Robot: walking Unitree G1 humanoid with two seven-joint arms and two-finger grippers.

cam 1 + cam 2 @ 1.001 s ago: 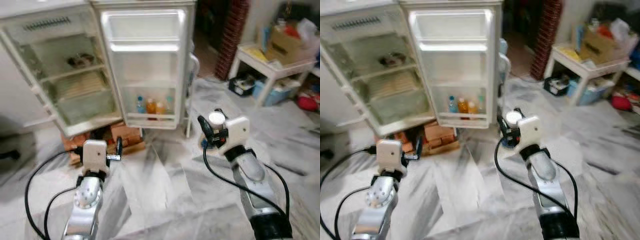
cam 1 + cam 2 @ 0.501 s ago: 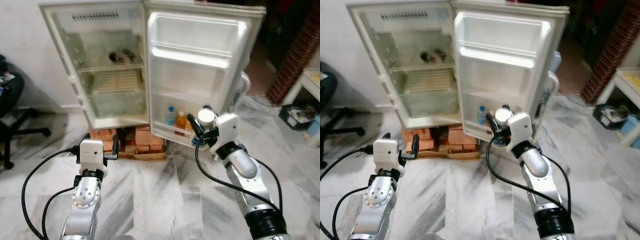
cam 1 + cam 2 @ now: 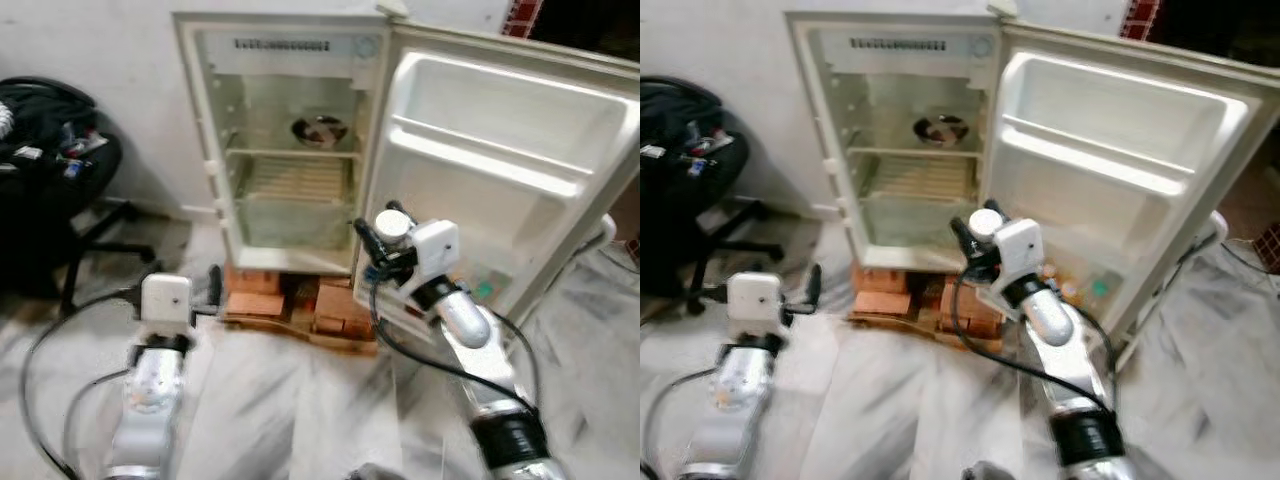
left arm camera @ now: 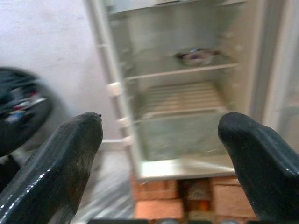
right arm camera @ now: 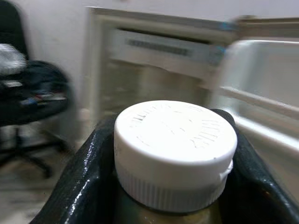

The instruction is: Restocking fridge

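The small white fridge (image 3: 300,150) stands open, its door (image 3: 520,170) swung out to the right. A dark bowl (image 3: 320,130) sits on the upper shelf; the wire shelf below it is bare. My right gripper (image 3: 383,248) is shut on a bottle with a white cap (image 3: 392,227), held in front of the door's lower edge. Its black fingers (image 5: 79,186) press the bottle neck below the cap (image 5: 175,151). A few bottles (image 3: 1072,290) show blurred in the door's bottom rack. My left gripper (image 3: 213,285) hangs open and empty at the lower left, its fingers (image 4: 60,158) wide apart.
The fridge rests on red bricks (image 3: 290,300) on the marble floor. A black office chair (image 3: 50,170) piled with small things stands to the left against the white wall. Black cables loop beside both arms.
The whole view has swung, so the fridge cabinet now sits centre and the door fills the right. My right gripper still holds the bottle; the left stays open.
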